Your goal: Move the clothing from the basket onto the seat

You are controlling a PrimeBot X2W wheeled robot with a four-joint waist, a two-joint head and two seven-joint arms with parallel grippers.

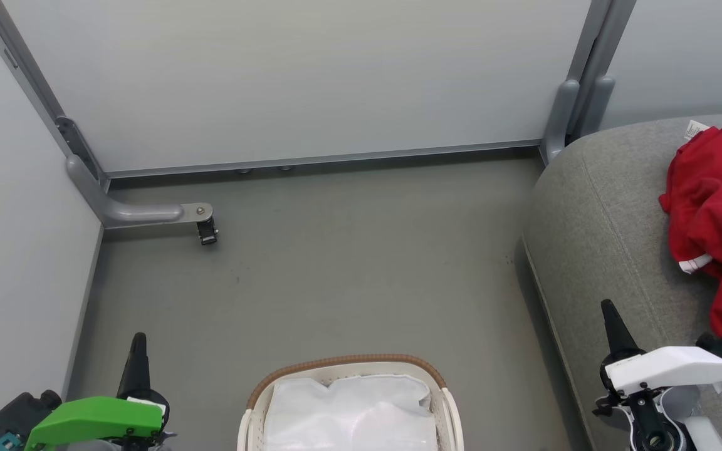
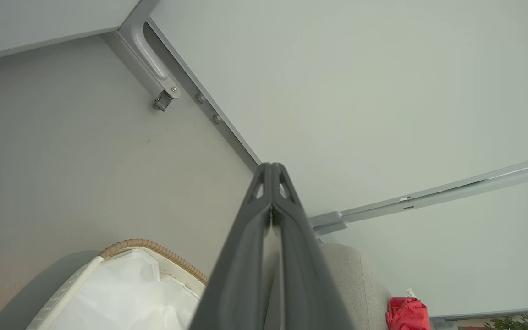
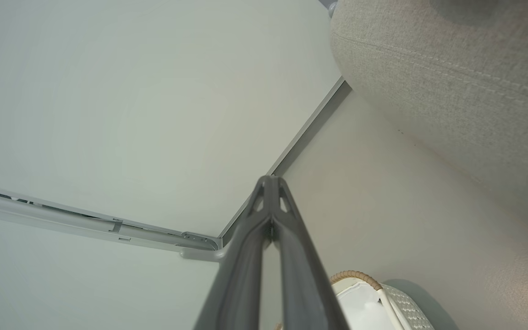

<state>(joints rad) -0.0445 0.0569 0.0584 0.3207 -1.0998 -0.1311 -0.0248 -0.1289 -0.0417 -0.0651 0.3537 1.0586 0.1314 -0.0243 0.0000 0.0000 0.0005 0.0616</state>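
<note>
Clothing, bright red jersey fabric, lies on the grey woven seat beyond the right jaws; both jaws closed, holding nothing.

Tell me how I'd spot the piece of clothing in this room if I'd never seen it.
Find the big grey seat at the right of the head view. Crumpled on its cushion lies the clothing. It is bright red with white trim, unlike the plain white liner in the basket on the floor.

grey floor | pale wall panels — grey-framed | curved foot bracket — dark part at tip, perhaps a caster
</note>
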